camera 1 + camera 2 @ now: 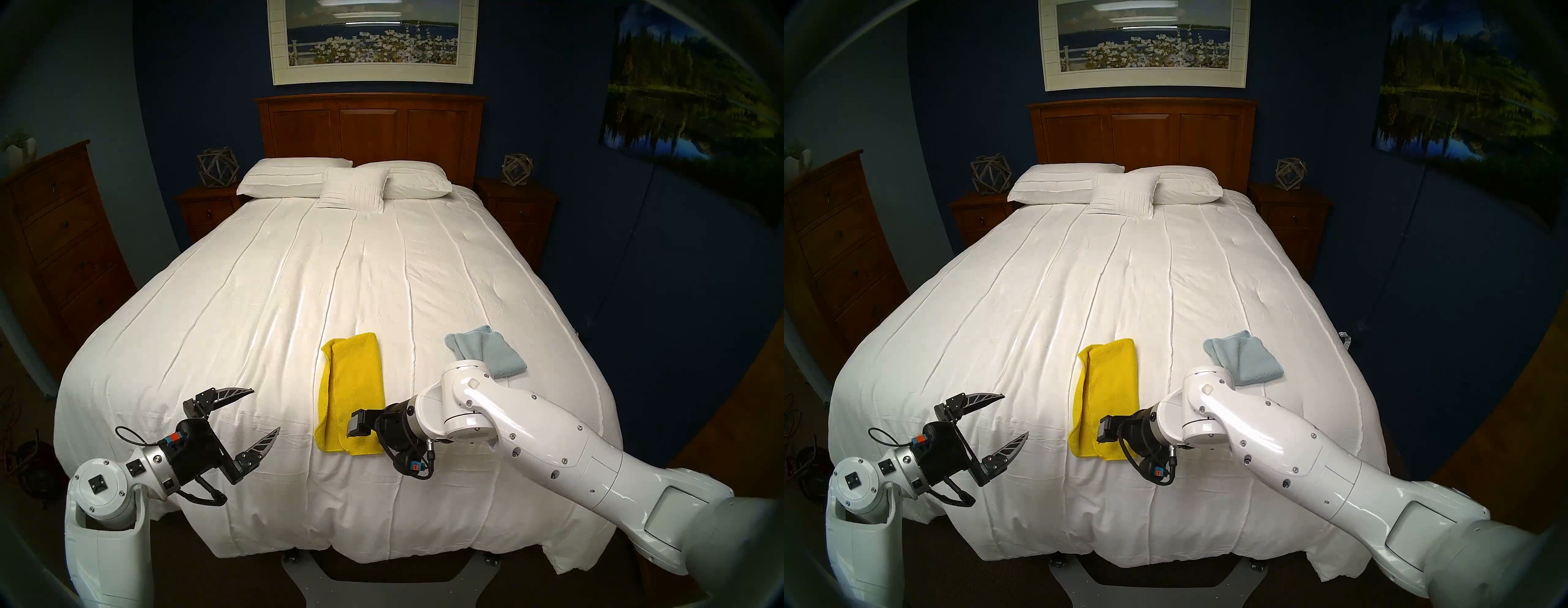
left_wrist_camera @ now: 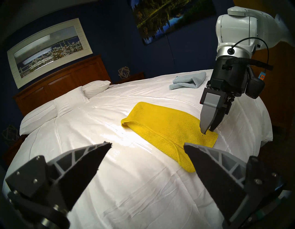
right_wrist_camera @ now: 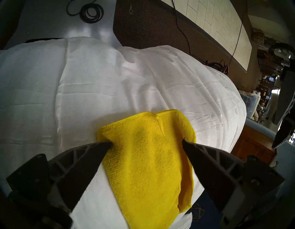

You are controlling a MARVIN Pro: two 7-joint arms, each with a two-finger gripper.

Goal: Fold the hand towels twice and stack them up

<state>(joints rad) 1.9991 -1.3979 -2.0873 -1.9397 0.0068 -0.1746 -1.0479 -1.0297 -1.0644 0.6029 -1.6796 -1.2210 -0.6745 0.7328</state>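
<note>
The yellow hand towel (image 1: 352,382) lies folded into a long strip on the white bedspread (image 1: 275,276), near the front middle. The grey-blue hand towel (image 1: 492,350) lies folded to its right, partly behind my right arm. My right gripper (image 3: 147,141) points down onto the strip's near end (image 2: 167,128). It is open, with both fingertips (image 3: 110,143) touching the cloth. My left gripper (image 1: 265,409) is open and empty. It hovers over the bedspread to the left of the yellow towel and also shows in the left wrist view (image 2: 147,144).
White pillows (image 1: 352,187) lie at the wooden headboard (image 1: 369,127). A nightstand (image 1: 208,212) stands at each side and a tall dresser (image 1: 55,237) at far left. The bed's front edge (image 1: 339,547) drops off just below my grippers.
</note>
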